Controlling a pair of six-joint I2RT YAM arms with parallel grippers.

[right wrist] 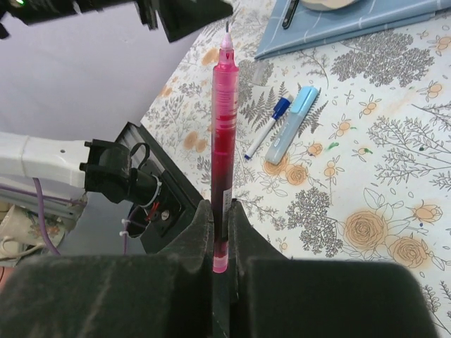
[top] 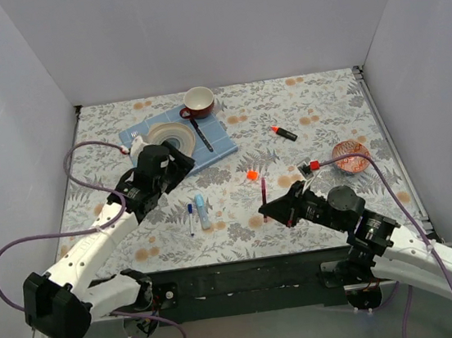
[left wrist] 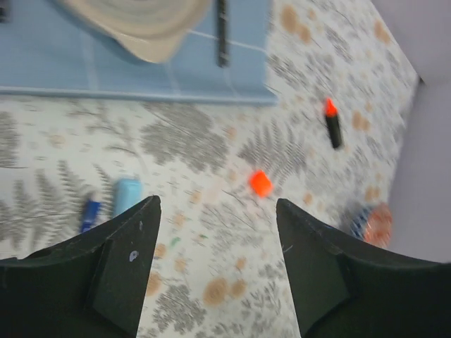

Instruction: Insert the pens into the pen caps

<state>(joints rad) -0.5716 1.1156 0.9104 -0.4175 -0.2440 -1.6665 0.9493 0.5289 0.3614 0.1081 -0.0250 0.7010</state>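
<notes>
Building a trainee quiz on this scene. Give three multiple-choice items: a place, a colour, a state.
1. Where does the orange cap lie? A on the blue mat; B on the floral tablecloth; C in the cup.
2. What colour is the pen in the right jaws? A red; B green; C yellow.
3. How do the left jaws stand? A shut on a cap; B open, empty; C shut, empty.
Key: B, flower print surrounds it; A, its barrel is red; B, a wide gap between them.
</notes>
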